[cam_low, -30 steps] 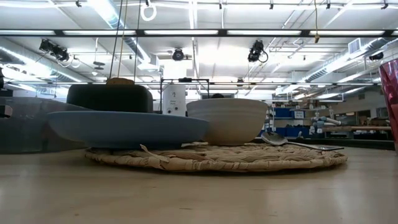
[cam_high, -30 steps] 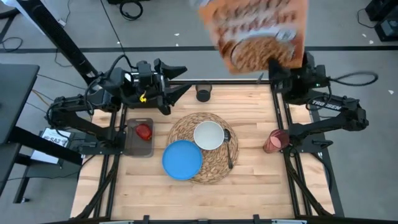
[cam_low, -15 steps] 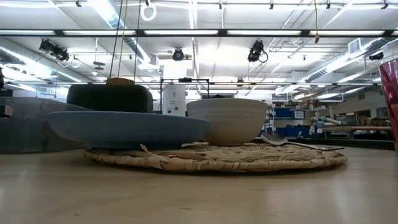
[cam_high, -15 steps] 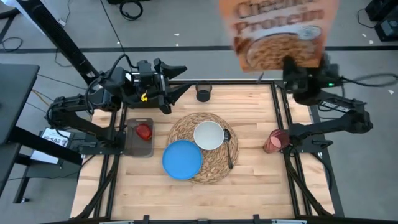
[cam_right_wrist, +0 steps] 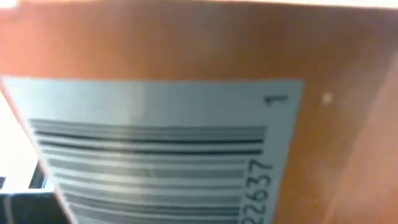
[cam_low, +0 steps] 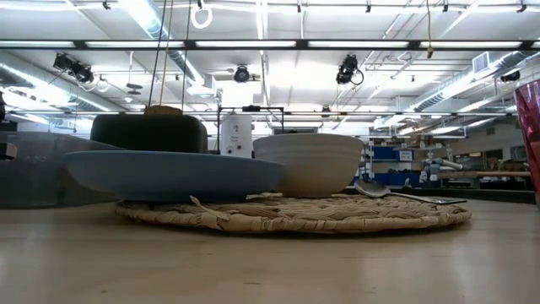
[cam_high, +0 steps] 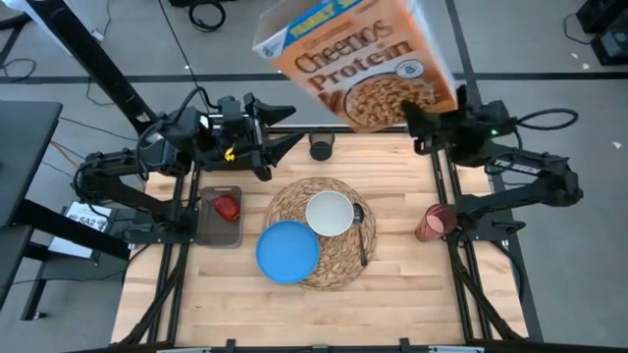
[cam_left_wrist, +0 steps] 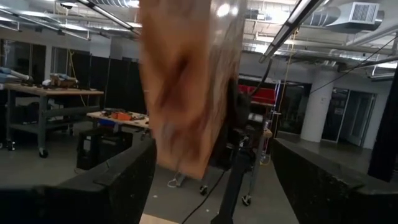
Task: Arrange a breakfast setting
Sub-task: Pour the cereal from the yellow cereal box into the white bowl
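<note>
My right gripper (cam_high: 428,120) is shut on an orange cereal box (cam_high: 358,61), raised high over the table's far edge. The box's barcode end (cam_right_wrist: 161,143) fills the right wrist view. On the round woven placemat (cam_high: 294,201) stand a white bowl (cam_high: 330,213) and a blue plate (cam_high: 287,251), with a dark spoon (cam_high: 363,240) along its right side. A red cup (cam_high: 432,223) stands to the right, and a red apple (cam_high: 227,208) lies on a dark tray to the left. My left gripper (cam_high: 280,127) waits open at the far left. My right gripper holds the cereal box by its bottom end (cam_high: 420,106), the fingers slanting upward from the table's right. The box is lifted clear and tilted, its top toward the table's left. The box itself hides the fingers in the wrist view, so the kind of hold cannot be told.
A small black cup (cam_high: 320,147) stands at the far edge behind the placemat. In the low view a black toaster (cam_low: 148,133) shows behind the plate with a tan piece (cam_low: 162,110) on top. Bare wood lies along the near edge (cam_high: 324,314).
My right gripper has swung toward the table's right edge and then back toward the left. The cereal box has gone with it and has tipped over, its top now leaning toward the table's left.
</note>
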Robot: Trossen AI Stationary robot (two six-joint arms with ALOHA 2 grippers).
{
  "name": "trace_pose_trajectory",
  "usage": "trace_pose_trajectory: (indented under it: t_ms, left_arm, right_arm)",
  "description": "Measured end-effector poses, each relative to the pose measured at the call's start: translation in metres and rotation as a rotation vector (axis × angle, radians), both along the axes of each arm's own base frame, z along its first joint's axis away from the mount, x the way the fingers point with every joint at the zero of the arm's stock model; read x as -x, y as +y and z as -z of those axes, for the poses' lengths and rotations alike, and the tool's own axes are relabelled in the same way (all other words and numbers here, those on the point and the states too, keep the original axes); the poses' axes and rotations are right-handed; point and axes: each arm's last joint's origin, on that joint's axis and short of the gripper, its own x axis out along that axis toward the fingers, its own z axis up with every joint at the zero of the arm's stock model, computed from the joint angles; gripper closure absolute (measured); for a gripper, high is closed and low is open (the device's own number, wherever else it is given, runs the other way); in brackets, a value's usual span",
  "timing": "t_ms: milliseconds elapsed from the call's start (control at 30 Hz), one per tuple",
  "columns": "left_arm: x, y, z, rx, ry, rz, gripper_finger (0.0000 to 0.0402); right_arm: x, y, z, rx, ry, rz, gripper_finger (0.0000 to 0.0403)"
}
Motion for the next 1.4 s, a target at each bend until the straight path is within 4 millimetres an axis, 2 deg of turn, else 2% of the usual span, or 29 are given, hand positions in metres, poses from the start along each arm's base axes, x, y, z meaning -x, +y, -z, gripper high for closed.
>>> trace_pose_trajectory:
  t_ms: [167, 367, 533, 767, 967, 1267, 1400]
  left_arm:
    - [0.0, 0.0, -0.001, 0.001, -0.006, 0.0, 0.0079]
    - [0.0, -0.002, -0.001, 0.004, -0.008, 0.008, 0.0079]
    - [-0.001, -0.002, 0.002, 0.006, 0.022, 0.01, 0.0079]
    - [-0.003, -0.002, 0.016, 0.041, 0.163, 0.011, 0.0079]
    - [0.0, -0.001, 0.033, 0.146, 0.327, -0.028, 0.008]
    - [0.005, 0.0, 0.061, 0.332, 0.561, -0.074, 0.008]
    - [0.007, 0.0, 0.066, 0.374, 0.605, -0.104, 0.008]
  right_arm:
    - [0.013, 0.004, -0.01, 0.023, -0.098, -0.012, 0.0133]
    - [0.006, 0.003, -0.004, 0.007, -0.027, -0.019, 0.0133]
    - [0.015, 0.005, -0.009, 0.023, -0.051, -0.026, 0.0133]
    - [0.018, 0.007, 0.006, 0.025, -0.006, -0.042, 0.0133]
    - [0.023, 0.008, 0.036, -0.011, 0.062, -0.07, 0.0133]
    - [0.049, 0.01, 0.096, -0.111, 0.175, -0.073, 0.0133]
    - [0.06, 0.013, 0.113, -0.145, 0.262, -0.067, 0.0133]
